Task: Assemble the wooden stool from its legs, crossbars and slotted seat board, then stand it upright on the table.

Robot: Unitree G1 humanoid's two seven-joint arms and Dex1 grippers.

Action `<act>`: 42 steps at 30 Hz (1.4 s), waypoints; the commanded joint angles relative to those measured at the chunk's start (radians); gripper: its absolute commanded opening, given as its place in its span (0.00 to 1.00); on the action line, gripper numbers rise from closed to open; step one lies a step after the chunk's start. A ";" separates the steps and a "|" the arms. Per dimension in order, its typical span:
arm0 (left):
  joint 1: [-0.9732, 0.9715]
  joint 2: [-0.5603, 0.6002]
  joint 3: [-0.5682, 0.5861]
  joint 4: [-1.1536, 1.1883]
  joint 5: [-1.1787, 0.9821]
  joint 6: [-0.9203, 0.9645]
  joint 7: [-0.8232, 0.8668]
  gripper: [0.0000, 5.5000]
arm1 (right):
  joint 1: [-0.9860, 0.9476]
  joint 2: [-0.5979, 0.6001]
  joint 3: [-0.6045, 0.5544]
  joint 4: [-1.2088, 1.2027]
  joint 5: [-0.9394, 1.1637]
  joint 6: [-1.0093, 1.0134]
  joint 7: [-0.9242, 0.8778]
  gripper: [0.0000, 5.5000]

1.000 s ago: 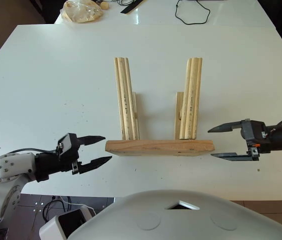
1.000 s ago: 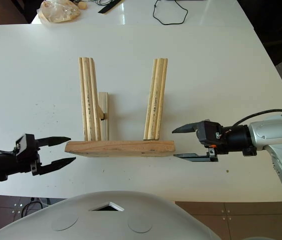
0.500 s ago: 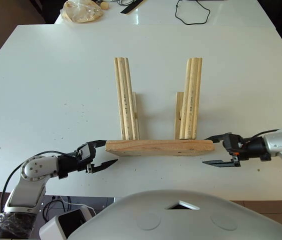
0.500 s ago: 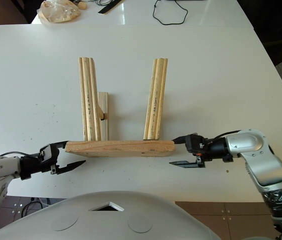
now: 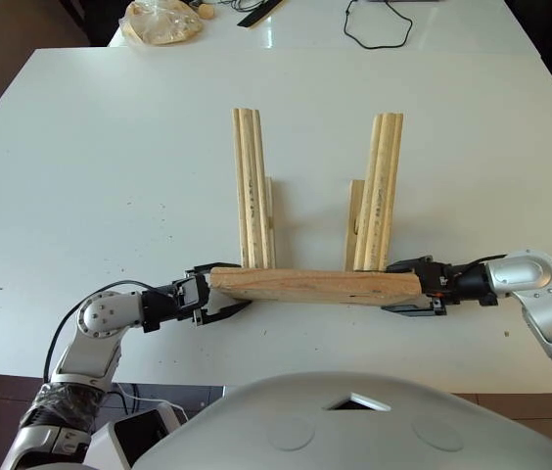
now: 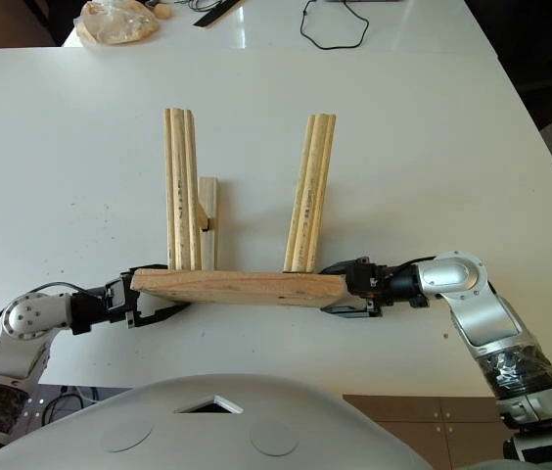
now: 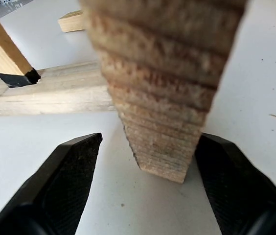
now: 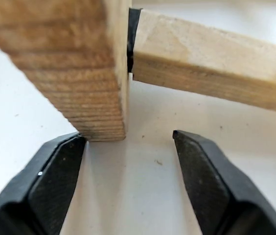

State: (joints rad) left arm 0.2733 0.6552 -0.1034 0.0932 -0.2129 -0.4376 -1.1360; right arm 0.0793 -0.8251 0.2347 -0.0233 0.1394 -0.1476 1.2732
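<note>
- On the flat white rectangular table (image 5: 80, 176), close to its near edge: one pale wooden stool (image 6: 180, 196), lying on its side.
- Thick rectangular layered-wood seat board (image 5: 315, 285): stands on its long edge, running left to right along the near edge of the table, with its broad face turned toward the near side.
- Left pair of slim light-wood legs (image 5: 252, 186): joined to the seat board near its left end and running flat away across the table.
- Right pair of matching legs (image 5: 381, 191): joined near the board's right end, roughly parallel to the left pair and well apart from it.
- Short wooden crossbars (image 5: 270, 211): one stub lies on the inner side of each leg pair.
- Black two-fingered left gripper (image 5: 222, 291): at the left end of the seat board. Its fingers (image 7: 67, 181) are spread wide, with the board's end grain between them.
- Black two-fingered right gripper (image 5: 393, 286): at the right end of the seat board. Its fingers (image 8: 55, 186) are also spread, one lying right at the board's corner and the other standing off it.
- Crumpled tan bag (image 5: 161, 22): on the white surface beyond the far edge, to the left.
- Thin black cable (image 5: 379, 24): looped on that same far surface, to the right.
</note>
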 commanded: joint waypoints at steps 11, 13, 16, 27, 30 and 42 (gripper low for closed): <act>-0.004 0.021 -0.077 0.059 0.023 0.004 -0.019 0.29 | -0.020 0.001 0.044 0.028 0.004 0.012 0.007 0.28; -0.004 0.018 -0.076 0.056 0.022 0.000 -0.011 0.29 | -0.015 -0.002 0.042 0.014 0.026 0.036 0.013 0.23; 0.002 0.010 -0.065 0.046 0.026 -0.006 0.017 0.29 | -0.001 -0.002 0.030 -0.016 0.069 0.082 0.016 0.23; 0.091 0.016 0.047 -0.296 -0.091 0.248 0.137 0.29 | 0.101 -0.065 -0.140 -0.342 0.329 0.585 -0.086 0.23; 0.128 0.053 0.097 -0.472 -0.190 0.385 0.124 0.29 | 0.122 -0.103 -0.197 -0.441 0.425 0.697 -0.070 0.23; 0.084 0.293 0.401 -0.808 -0.810 0.934 0.097 0.29 | 0.218 -0.236 -0.540 -0.709 0.932 0.971 0.007 0.23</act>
State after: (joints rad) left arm 0.4100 0.9392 0.1388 -0.5995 -0.6944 0.3889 -1.1171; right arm 0.2754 -1.0335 -0.2495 -0.5784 0.8154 0.7511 1.1906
